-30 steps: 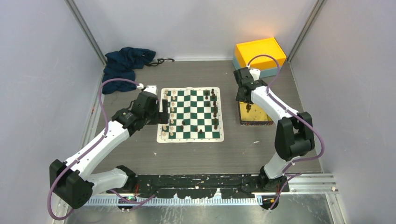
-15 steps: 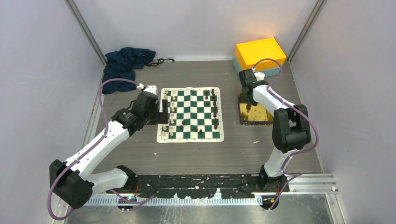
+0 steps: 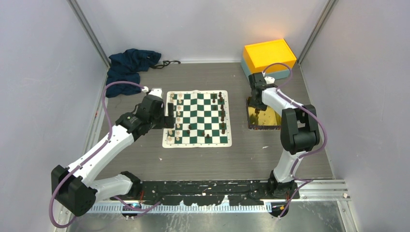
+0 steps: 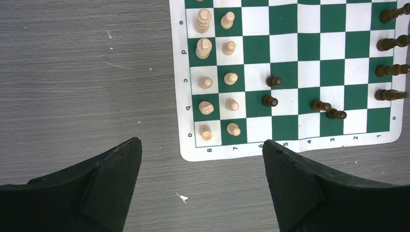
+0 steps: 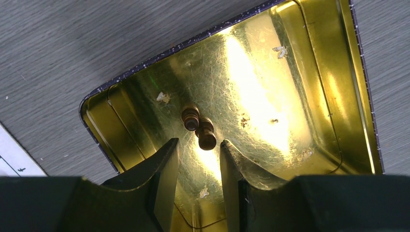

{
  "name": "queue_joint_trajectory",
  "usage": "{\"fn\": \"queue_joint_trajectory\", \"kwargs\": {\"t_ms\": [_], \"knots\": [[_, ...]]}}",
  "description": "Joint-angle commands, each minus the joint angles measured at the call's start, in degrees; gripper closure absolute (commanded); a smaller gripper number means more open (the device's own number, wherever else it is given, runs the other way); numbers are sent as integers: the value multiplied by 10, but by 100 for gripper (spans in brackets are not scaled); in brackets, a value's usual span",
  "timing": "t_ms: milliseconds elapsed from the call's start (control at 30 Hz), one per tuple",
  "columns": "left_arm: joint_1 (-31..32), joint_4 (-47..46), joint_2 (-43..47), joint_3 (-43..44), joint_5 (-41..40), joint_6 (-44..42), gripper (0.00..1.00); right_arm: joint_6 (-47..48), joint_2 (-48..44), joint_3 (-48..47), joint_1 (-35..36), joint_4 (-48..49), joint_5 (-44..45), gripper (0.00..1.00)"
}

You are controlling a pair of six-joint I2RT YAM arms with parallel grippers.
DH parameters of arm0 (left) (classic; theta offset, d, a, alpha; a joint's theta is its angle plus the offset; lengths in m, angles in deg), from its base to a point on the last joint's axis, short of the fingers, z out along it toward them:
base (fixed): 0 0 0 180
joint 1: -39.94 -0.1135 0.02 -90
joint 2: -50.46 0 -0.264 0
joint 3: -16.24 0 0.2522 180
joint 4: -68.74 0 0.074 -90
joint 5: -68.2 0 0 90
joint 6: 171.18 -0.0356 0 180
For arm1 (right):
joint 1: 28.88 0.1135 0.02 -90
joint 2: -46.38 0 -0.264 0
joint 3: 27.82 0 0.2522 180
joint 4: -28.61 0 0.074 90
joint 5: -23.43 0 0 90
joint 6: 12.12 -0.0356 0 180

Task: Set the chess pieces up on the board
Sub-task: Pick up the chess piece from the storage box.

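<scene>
Grey wood-grain table (image 3: 203, 159), right gripper (image 5: 198, 145) parted above two dark pieces (image 5: 199, 126) in gold tray (image 5: 300, 96), left gripper (image 4: 201, 144) spread beside board (image 4: 285, 53).

Glossy, scratched gold metal tray (image 5: 300, 72) under matt black plastic fingers (image 5: 159, 179), shiny brown pieces (image 5: 207, 137) just ahead of the jaws, dull grey wood-grain table (image 4: 87, 72), smooth printed board (image 4: 285, 48)

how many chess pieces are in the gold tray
2. Both dark pieces sit touching near the tray's middle, just ahead of the right gripper; its fingers may hide others.
</scene>
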Motion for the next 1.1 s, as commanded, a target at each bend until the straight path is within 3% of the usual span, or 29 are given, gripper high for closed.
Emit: {"fn": "queue_joint_trajectory", "kwargs": {"t_ms": [0,500,700,900,1067], "knots": [[-3,-7,3,6,-11,-6,4,-10,6,-4,-7,20,-1,58],[-3,-8,-4,8,-9,-7,4,-19,13,10,-24,30,-20,66],[-4,-7,-3,8,-10,-7,4,-21,12,15,-25,31,-26,78],[-3,-6,-3,8,-9,-6,4,-21,1,15,-25,33,-26,98],[-3,-7,-1,6,-7,-5,4,-20,-14,19,-25,39,-31,99]]}}
